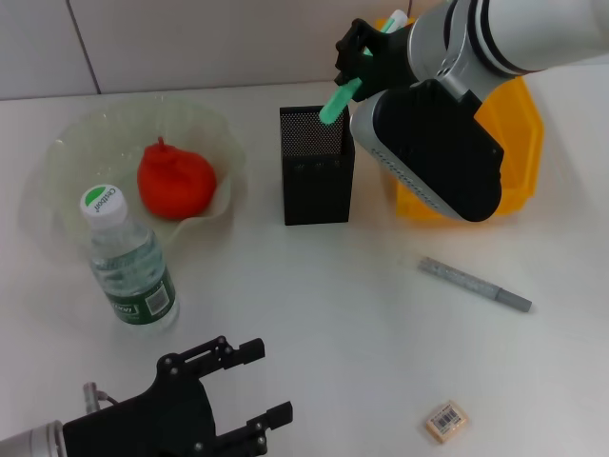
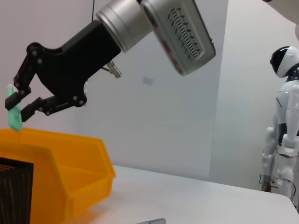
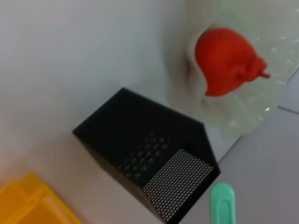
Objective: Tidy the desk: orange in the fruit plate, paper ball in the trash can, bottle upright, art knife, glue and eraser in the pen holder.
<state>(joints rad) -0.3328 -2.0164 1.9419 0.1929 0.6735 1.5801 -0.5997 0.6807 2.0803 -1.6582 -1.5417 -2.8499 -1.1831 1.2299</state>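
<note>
My left tool (image 1: 249,386) sits low at the near edge of the counter (image 1: 314,314), its fingers spread with nothing between them and bare counter ahead of it. Just beyond it stands the bottle (image 1: 128,262), upright with its cap on, and past that the fruit plate (image 1: 67,157) with the orange (image 1: 176,179) resting inside, the plate's wavy rim close to the bottle's shoulder. Farther over, the black mesh pen holder (image 1: 317,167) stands upright with its mouth open and a strip of bare counter on each side of it. My right tool (image 1: 354,59) hangs above the holder's far right corner, pinching the green art knife (image 1: 339,101), which slants down toward the rim; in the right wrist view its rounded tip (image 3: 222,203) lies just outside the holder's edge (image 3: 154,163), and I cannot tell whether it touches. Behind my right arm is the yellow trash can (image 1: 523,162), its wall just beside the holder. Nearer me on that side, the grey glue stick (image 1: 474,284) lies flat in open counter, and the eraser (image 1: 445,420) lies well apart from it near the front edge.
</note>
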